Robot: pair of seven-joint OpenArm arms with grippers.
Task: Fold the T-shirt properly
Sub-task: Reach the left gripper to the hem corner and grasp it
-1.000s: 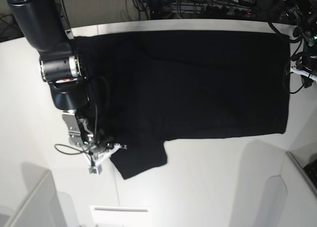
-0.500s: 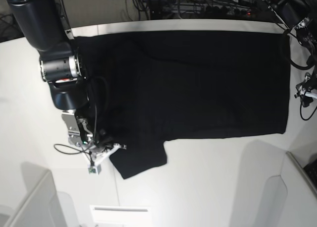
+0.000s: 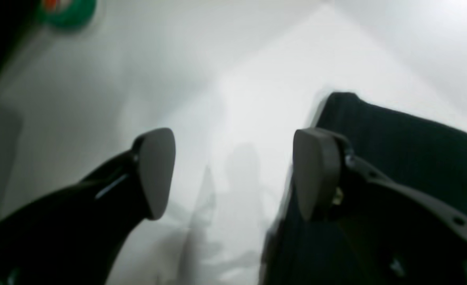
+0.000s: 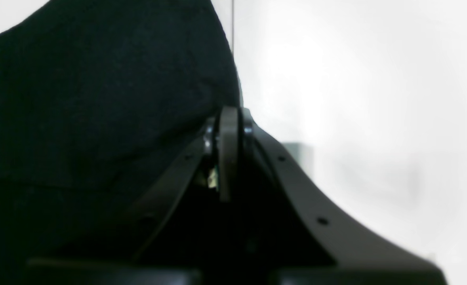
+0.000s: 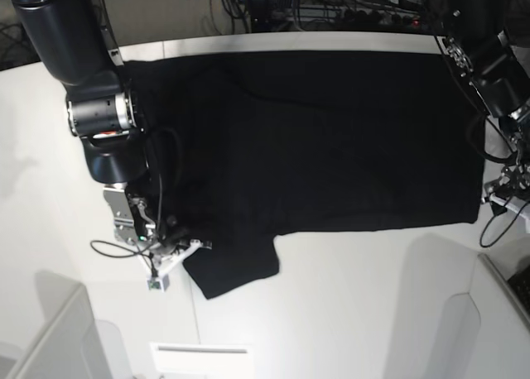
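Blurred green-and-orange object (image 3: 66, 8) cut off at top edge; T-shirt (image 3: 395, 130) smeared behind right-hand fingers (image 3: 316, 174).

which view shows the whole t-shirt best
The base view: the T-shirt lies spread on the white table, outline and one sleeve visible. The right wrist view shows only a black fold beside the shut right gripper; the left wrist view shows only a blurred edge by the open left gripper.
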